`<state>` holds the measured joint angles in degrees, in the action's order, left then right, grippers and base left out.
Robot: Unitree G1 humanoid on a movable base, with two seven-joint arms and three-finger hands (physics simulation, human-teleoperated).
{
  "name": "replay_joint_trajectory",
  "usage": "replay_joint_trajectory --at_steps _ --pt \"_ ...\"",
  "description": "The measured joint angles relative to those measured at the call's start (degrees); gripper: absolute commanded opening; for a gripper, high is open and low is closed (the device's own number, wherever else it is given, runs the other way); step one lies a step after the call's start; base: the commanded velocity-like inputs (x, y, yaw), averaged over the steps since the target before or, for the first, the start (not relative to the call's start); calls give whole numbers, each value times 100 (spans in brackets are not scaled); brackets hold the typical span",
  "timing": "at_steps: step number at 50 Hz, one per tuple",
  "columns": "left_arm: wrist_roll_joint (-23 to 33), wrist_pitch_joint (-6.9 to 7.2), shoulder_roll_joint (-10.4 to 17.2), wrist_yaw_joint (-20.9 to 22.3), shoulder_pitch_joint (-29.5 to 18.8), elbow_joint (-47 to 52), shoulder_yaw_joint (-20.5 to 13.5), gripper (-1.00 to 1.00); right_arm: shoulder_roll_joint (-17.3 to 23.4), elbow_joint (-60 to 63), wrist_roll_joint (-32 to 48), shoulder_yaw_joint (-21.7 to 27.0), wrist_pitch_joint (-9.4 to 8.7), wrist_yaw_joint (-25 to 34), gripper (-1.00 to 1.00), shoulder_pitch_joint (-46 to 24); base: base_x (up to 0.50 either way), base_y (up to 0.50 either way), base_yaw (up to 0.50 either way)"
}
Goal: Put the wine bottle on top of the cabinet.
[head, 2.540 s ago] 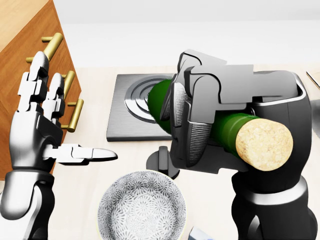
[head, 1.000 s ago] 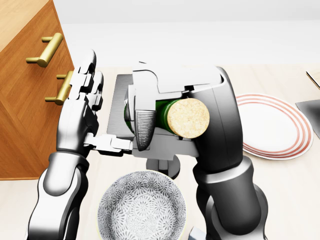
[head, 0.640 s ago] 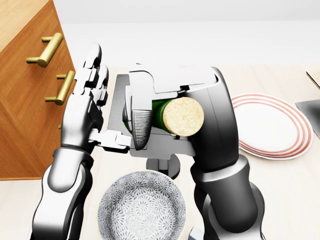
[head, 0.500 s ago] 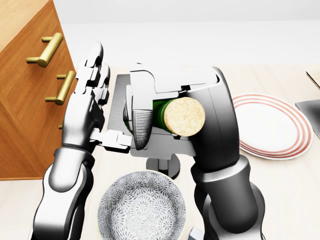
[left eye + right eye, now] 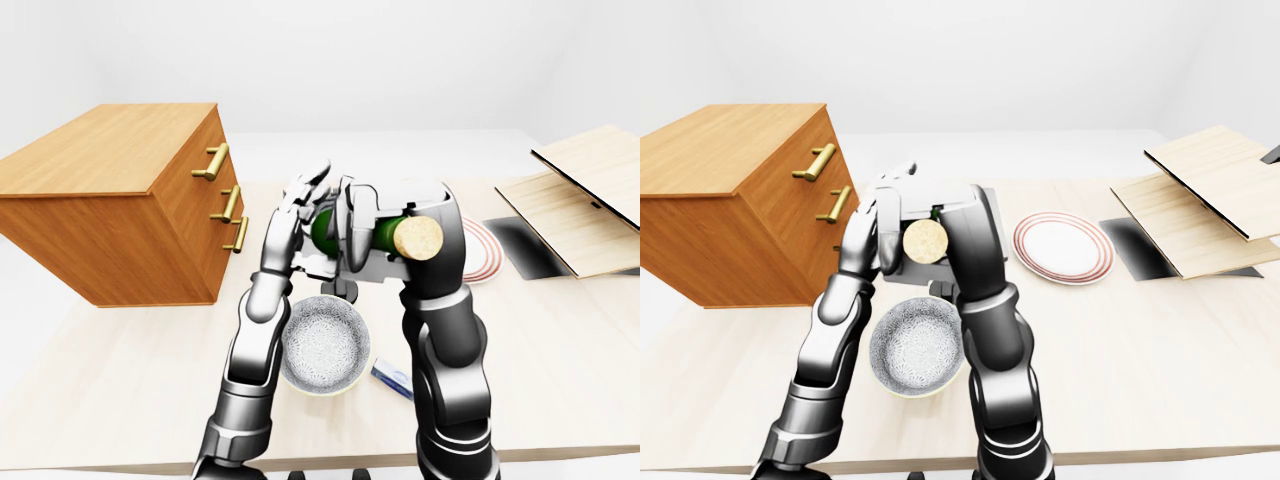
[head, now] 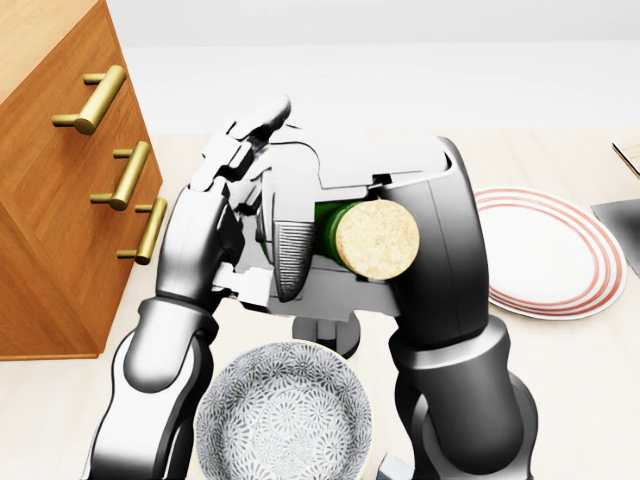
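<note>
The wine bottle (image 6: 327,229) is green glass with a tan cork (image 6: 375,238). It lies level above the table, cork end towards the head view. My right hand (image 6: 290,262) is shut round its neck and body. My left hand (image 6: 240,195) stands just left of it, fingers stretched and leaning over the right hand's knuckles, thumb tucked under; it is open. Most of the bottle's body is hidden behind both hands. The wooden cabinet (image 5: 110,150) with brass handles (image 6: 95,98) stands at the left, its flat top bare.
A patterned bowl (image 6: 283,415) sits below the hands. A red-ringed plate (image 6: 545,250) lies to the right. A black knob (image 6: 325,330) shows under the right hand. Wooden boards (image 5: 590,190) lie at the far right, a small blue-white item (image 5: 392,378) beside the bowl.
My left hand has swung right and tipped its fingers over the right hand, uncovering the lowest cabinet handle. The right hand came left with the bottle earlier and now holds still.
</note>
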<state>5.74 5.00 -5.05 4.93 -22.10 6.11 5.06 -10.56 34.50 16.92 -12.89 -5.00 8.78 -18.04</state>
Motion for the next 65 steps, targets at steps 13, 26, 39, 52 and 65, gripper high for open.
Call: replay_joint_trajectory --at_steps 13,26,39,52,65 --pt "142 -3 -34 -14 64 -106 -15 -100 -45 -56 -127 -240 -1 -84 -100 174 0 0 0" --pt "157 0 -29 319 155 -234 16 -100 -26 132 -28 -198 0 -236 100 94 0 0 0" --pt "-31 0 53 477 162 -370 -61 -100 385 1531 456 21 0 9 100 -65 0 0 0" --pt "-213 0 249 481 82 -75 -250 -100 847 2550 266 1504 0 634 100 346 0 0 0" --pt "-573 0 699 297 -616 1212 -662 -100 1081 2409 -829 2360 0 312 100 1534 0 0 0"
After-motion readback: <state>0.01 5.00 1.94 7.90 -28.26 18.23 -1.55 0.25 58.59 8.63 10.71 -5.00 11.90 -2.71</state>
